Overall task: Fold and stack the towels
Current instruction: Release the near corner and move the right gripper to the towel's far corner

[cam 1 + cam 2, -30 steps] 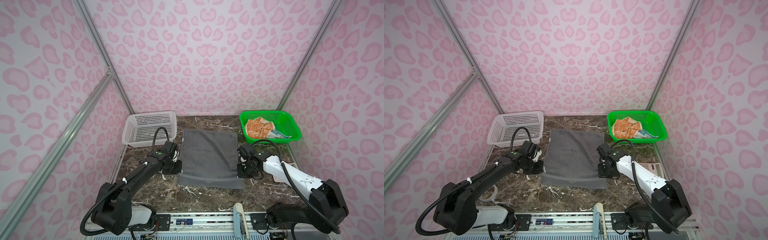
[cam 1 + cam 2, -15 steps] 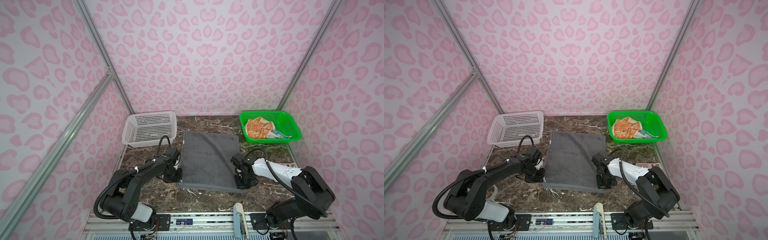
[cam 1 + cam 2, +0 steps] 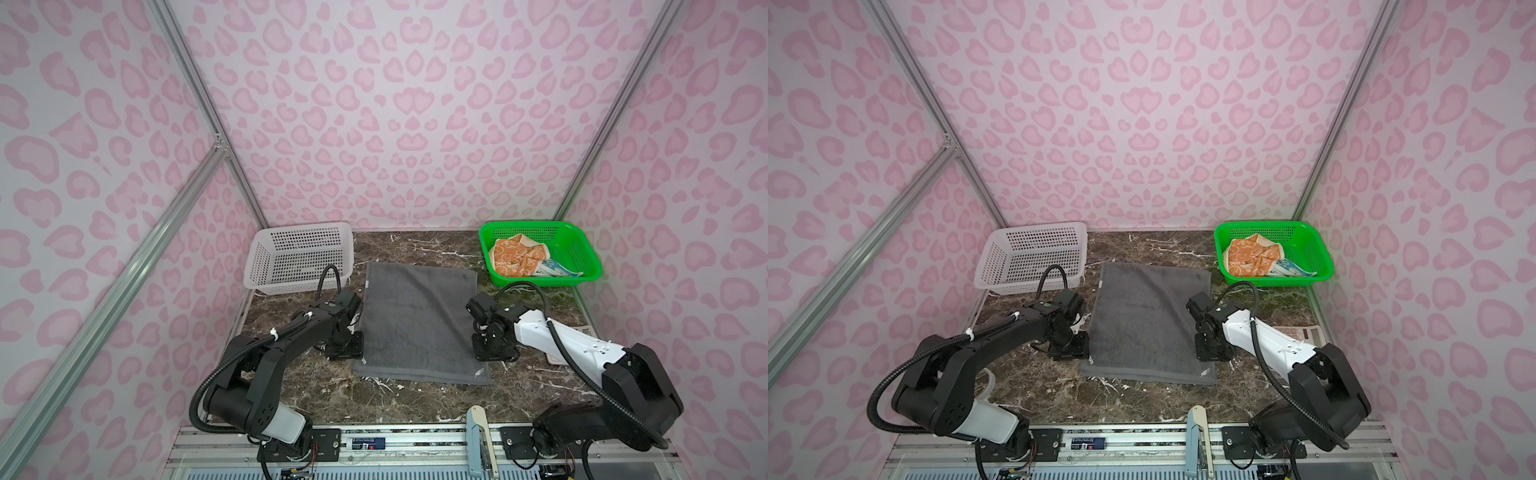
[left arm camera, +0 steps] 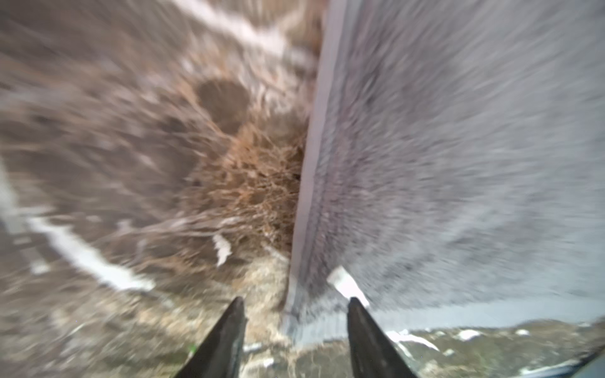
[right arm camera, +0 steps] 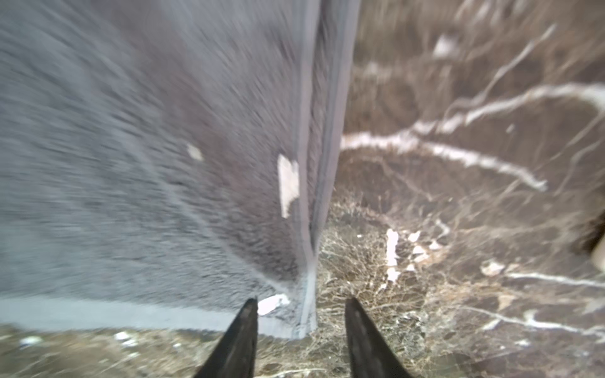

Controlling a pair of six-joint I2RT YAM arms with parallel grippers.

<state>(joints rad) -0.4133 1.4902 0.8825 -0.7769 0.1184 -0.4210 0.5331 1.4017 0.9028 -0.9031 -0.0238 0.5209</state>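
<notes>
The dark grey towel (image 3: 419, 324) (image 3: 1150, 324) lies spread flat in the middle of the marble table. My left gripper (image 3: 347, 352) (image 3: 1069, 350) points down at its near left corner. In the left wrist view the gripper (image 4: 294, 302) is open, and the towel's corner (image 4: 425, 163) lies just past the tips. My right gripper (image 3: 492, 352) (image 3: 1212, 350) (image 5: 301, 302) is open the same way at the near right corner (image 5: 163, 196). The orange towel (image 3: 517, 259) (image 3: 1252, 257) and the blue towel (image 3: 559, 271) (image 3: 1296, 269) lie crumpled in the green basket (image 3: 540, 224) (image 3: 1275, 224).
A white basket (image 3: 257, 266) (image 3: 990, 266) stands at the back left beside the grey towel. A calculator (image 3: 1302, 332) lies by the right arm near the right wall. A pale tool (image 3: 478, 432) rests on the front rail. Pink patterned walls enclose three sides.
Both grippers slid along the grey towel's sides to its near corners, drawing it slightly forward, then went from shut to open and let the towel go.
</notes>
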